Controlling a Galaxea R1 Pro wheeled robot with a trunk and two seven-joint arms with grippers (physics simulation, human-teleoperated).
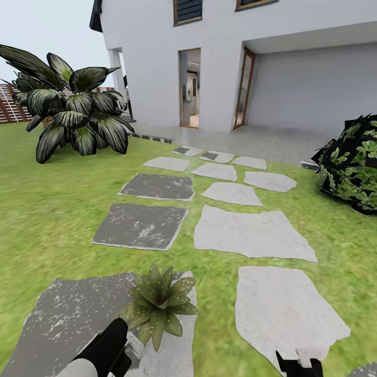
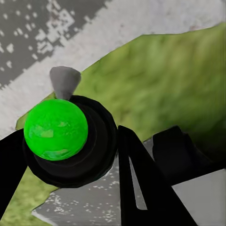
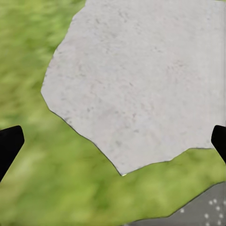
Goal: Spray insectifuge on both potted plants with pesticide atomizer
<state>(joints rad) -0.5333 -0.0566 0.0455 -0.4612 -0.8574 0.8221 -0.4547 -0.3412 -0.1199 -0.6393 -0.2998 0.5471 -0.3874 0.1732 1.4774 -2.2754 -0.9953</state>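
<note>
One potted plant (image 1: 159,301), a small rosette of pointed green leaves dotted with pale specks of insectifuge, stands on a dark stepping stone (image 1: 68,319) low in the head view; its pot is hidden under the leaves. My left gripper (image 1: 118,348) is just left of it, shut on the pesticide atomizer (image 2: 56,129). The atomizer has a black body, a bright green round cap and a grey nozzle (image 2: 63,82), held between my black fingers (image 2: 141,188). My right gripper (image 3: 113,141) hangs open over a pale stepping stone (image 3: 136,80) and grass, and sits at the bottom right (image 1: 301,364).
Grey and white stepping stones (image 1: 251,230) cross the garden lawn toward a white house with an open doorway (image 1: 189,89). A big dark-leaved shrub (image 1: 73,112) stands at the far left before a slatted fence (image 1: 10,104). A leafy bush (image 1: 353,162) borders the right.
</note>
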